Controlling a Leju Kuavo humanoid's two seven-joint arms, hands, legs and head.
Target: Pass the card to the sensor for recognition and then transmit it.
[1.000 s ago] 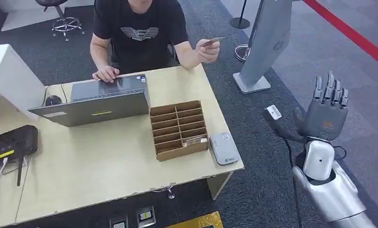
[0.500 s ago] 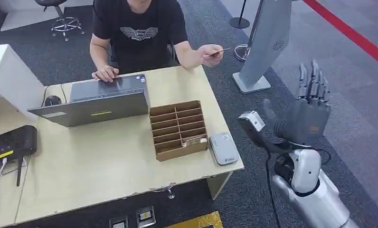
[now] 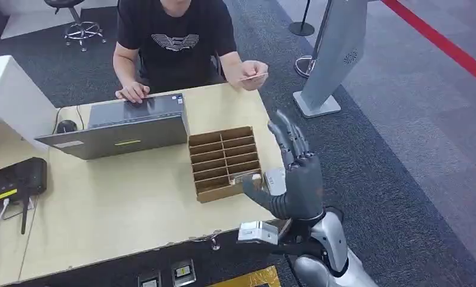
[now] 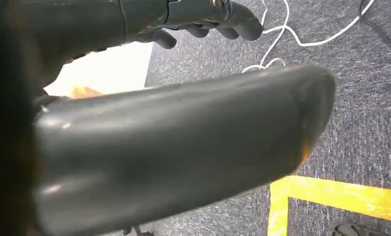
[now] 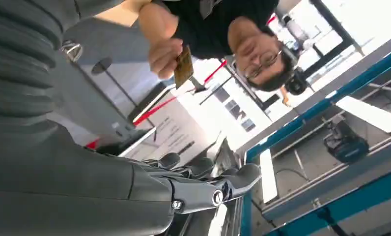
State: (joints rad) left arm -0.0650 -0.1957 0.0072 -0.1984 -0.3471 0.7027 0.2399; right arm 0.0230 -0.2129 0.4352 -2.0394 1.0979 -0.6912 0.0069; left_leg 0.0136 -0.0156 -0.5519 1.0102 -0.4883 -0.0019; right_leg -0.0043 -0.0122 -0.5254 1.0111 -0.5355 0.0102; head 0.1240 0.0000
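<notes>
The card [image 3: 253, 76] is pinched in a person's hand [image 3: 252, 74] at the far edge of the bench [image 3: 116, 203], held out flat toward the robot, probably so it can be taken.

Going left to right across the head view: a black device [image 3: 14, 179] with a yellow stripe lies at the left edge of the bench. Next, a grey laptop [image 3: 119, 128] stands open facing the seated person, whose other hand rests beside it. To its right sits a brown cardboard tray [image 3: 223, 161] divided into slots, with a card-like item in one near slot. Just beside the tray lies the small grey sensor [image 3: 276, 178], placed near the bench's front right corner, likely within the robot's reach.

The robot's right hand [image 3: 292, 179] is raised over that corner, partly covering the sensor, fingers spread and extended toward the person, holding nothing. It is well short of the card. In the right wrist view the card [image 5: 183, 66] shows beyond the fingers [image 5: 218, 184].

The robot's left hand [image 4: 198, 22] hangs over grey carpet, fingers extended and open, holding nothing.
</notes>
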